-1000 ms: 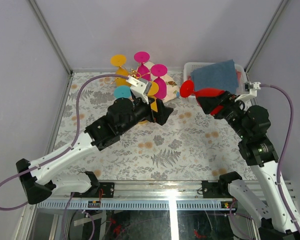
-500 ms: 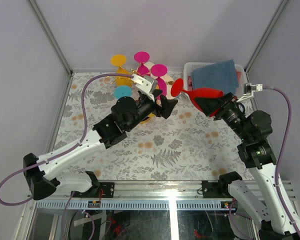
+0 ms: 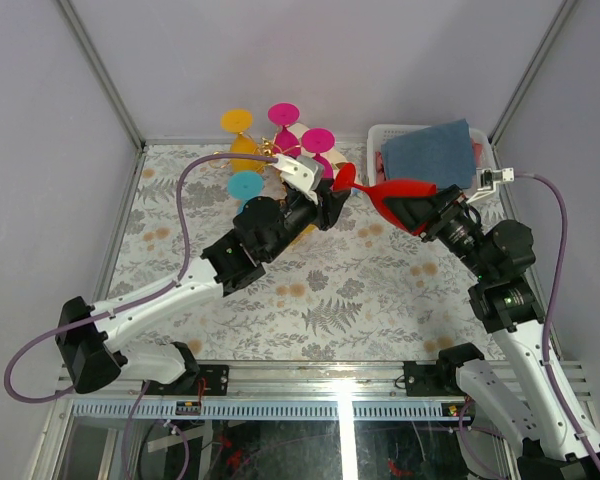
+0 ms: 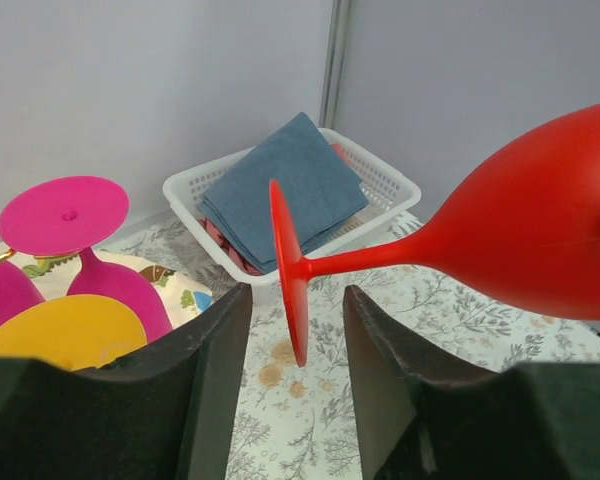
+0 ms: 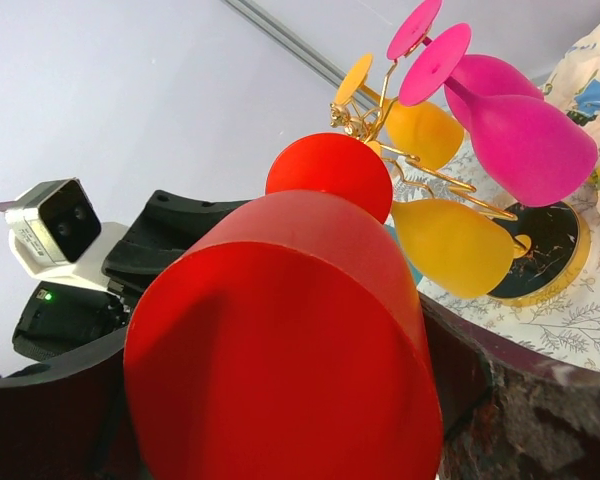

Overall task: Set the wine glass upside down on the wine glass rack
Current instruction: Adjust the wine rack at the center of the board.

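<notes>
A red wine glass (image 3: 400,190) lies level in the air, foot pointing left, with my right gripper (image 3: 427,207) shut on its bowl (image 5: 280,350). My left gripper (image 3: 337,197) stands around the foot (image 4: 285,260), which shows edge-on between the two black fingers (image 4: 215,380). There is a gap on each side of the foot, and the stem (image 4: 370,258) runs off to the right. The wine glass rack (image 5: 380,120), gold wire on a black gold-rimmed base (image 5: 550,255), stands just behind the left gripper at the back of the table (image 3: 278,145).
Pink (image 3: 318,140), yellow (image 3: 237,120) and teal (image 3: 245,184) glasses hang upside down on the rack. A white basket (image 3: 382,135) holding a folded blue cloth (image 4: 285,185) sits at the back right. Grey walls close in the back and sides.
My left arm has reached right, away from the rack, to the glass foot, and its jaws have narrowed. My right arm has carried the red glass left and laid it level.
</notes>
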